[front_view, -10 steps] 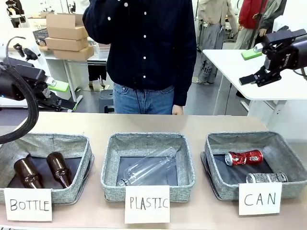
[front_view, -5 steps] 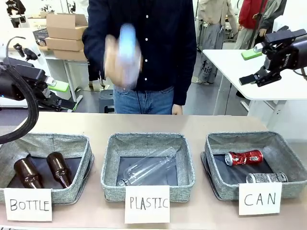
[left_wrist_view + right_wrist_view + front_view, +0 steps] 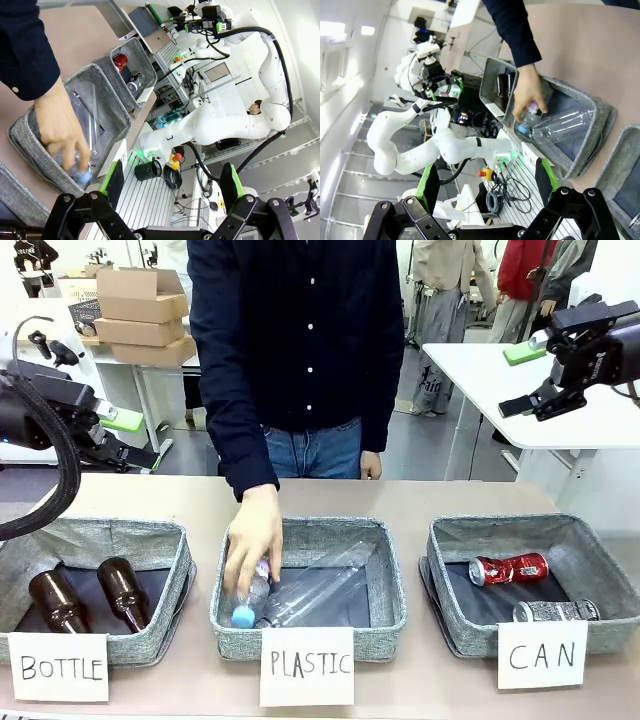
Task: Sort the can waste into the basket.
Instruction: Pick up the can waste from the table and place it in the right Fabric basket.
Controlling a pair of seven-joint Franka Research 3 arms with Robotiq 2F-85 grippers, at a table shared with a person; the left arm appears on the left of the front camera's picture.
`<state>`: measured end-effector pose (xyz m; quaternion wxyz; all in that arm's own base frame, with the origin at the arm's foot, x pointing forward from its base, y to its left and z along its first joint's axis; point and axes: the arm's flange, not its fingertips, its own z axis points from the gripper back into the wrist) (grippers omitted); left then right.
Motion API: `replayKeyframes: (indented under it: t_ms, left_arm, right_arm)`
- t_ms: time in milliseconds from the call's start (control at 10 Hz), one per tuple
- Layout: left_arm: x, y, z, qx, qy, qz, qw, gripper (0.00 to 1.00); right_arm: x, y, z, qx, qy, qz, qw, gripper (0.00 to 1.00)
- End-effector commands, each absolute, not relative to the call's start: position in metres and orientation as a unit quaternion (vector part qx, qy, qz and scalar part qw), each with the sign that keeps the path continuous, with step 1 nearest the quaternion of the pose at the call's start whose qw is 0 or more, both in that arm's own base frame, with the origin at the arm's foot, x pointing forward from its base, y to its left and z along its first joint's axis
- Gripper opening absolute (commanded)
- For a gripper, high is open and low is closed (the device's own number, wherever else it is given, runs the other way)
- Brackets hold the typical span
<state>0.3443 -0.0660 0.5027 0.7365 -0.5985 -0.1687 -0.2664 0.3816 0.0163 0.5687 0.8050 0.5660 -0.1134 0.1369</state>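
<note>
The shiny red crushed can (image 3: 508,568) and the silver-grey can (image 3: 556,611) both lie inside the grey basket (image 3: 520,526) behind the white "CAN" card (image 3: 541,654), at the table's right. In the left wrist view this basket (image 3: 142,47) is far off, with the red can (image 3: 120,62) in it. My left gripper (image 3: 128,438) hangs open and holds nothing, above the table's left end. My right gripper (image 3: 522,378) is raised at the right, open, well above the basket. Both wrist views show spread fingers with nothing between them: the left gripper (image 3: 171,185) and the right gripper (image 3: 486,184).
A person's hand (image 3: 252,540) presses a clear blue-capped bottle (image 3: 243,614) into the middle "PLASTIC" basket (image 3: 392,580), beside another clear bottle. Two brown glass bottles (image 3: 120,592) lie in the "BOTTLE" basket (image 3: 100,530) on the left. A white table (image 3: 560,410) stands behind on the right.
The person's hand has swung down from chest height and set a blue-capped bottle in the PLASTIC basket. Neither arm nor the cans have moved.
</note>
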Motion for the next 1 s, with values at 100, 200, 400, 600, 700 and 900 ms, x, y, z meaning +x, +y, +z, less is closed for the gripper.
replayKeyframes:
  t_ms: [100, 200, 400, 600, 700, 900]
  left_arm:
    - [0.3439, -0.0633, 0.5035, -0.597, -0.169, -0.274, 0.735, 1.0]
    - [0.3439, -0.0633, 0.5035, -0.597, -0.169, -0.274, 0.735, 1.0]
    - [0.3439, -0.0633, 0.5035, -0.597, -0.169, -0.274, 0.735, 1.0]
    - [0.3439, -0.0633, 0.5035, -0.597, -0.169, -0.274, 0.735, 1.0]
    - [0.3439, -0.0633, 0.5035, -0.597, -0.169, -0.274, 0.735, 1.0]
    - [0.3439, -0.0633, 0.5035, -0.597, -0.169, -0.274, 0.735, 1.0]
  right_arm:
    - [0.3816, 0.0135, 0.5723, 0.564, -0.115, 0.148, 0.804, 1.0]
    - [0.3816, 0.0135, 0.5723, 0.564, -0.115, 0.148, 0.804, 1.0]
    - [0.3816, 0.0135, 0.5723, 0.564, -0.115, 0.148, 0.804, 1.0]
    - [0.3816, 0.0135, 0.5723, 0.564, -0.115, 0.148, 0.804, 1.0]
    - [0.3816, 0.0135, 0.5723, 0.564, -0.115, 0.148, 0.804, 1.0]
    - [0.3816, 0.0135, 0.5723, 0.564, -0.115, 0.148, 0.804, 1.0]
